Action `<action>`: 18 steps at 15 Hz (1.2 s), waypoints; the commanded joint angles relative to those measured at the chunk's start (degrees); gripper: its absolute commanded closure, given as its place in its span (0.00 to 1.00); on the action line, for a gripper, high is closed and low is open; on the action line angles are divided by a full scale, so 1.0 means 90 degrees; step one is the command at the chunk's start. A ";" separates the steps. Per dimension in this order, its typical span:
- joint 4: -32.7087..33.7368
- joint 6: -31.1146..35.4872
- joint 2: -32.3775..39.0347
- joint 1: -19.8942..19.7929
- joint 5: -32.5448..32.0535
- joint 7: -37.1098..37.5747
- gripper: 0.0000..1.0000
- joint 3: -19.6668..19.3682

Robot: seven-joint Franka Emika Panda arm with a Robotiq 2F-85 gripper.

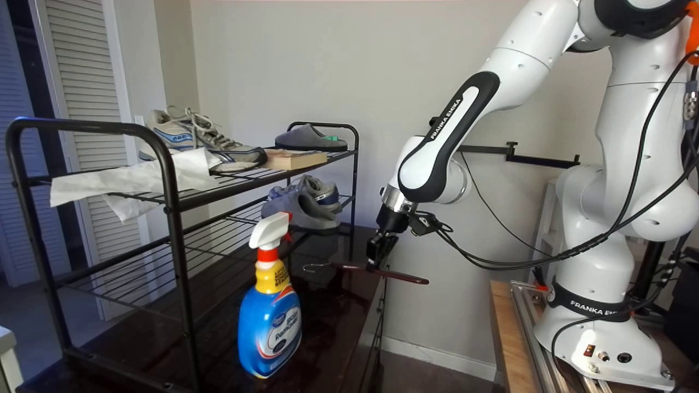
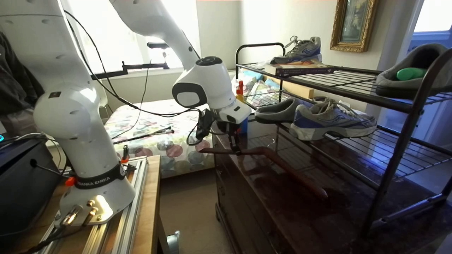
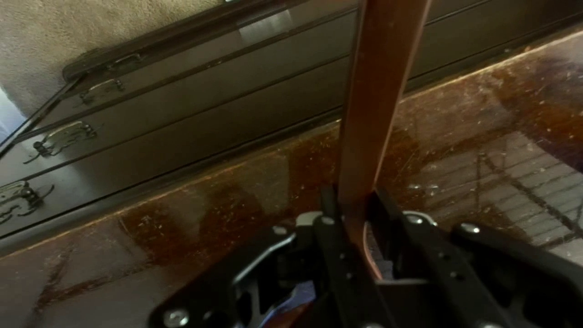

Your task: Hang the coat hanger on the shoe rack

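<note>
The coat hanger is a slim dark reddish-brown hanger with a thin metal hook. It also shows in an exterior view and in the wrist view. My gripper is shut on one arm of it, also in an exterior view and the wrist view. The hanger is held above the cabinet top, its hook toward the shoe rack and apart from it. The black tube-frame shoe rack stands on the cabinet, also in an exterior view. The wrist view shows only its reflection.
The dark glossy cabinet bears the rack and a blue spray bottle. Shoes, slippers, a book and white paper lie on the rack shelves. A black rod juts out behind the arm.
</note>
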 commanded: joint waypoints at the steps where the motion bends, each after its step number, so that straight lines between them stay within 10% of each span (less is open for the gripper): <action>1: 0.0001 -0.0584 -0.0303 -0.0385 -0.0820 0.0704 0.94 -0.0125; 8: -0.0104 -0.1490 -0.1335 -0.0716 -0.0322 0.0784 0.94 0.0012; 18: -0.0041 -0.2282 -0.2389 -0.1921 -0.1781 0.4040 0.94 0.0928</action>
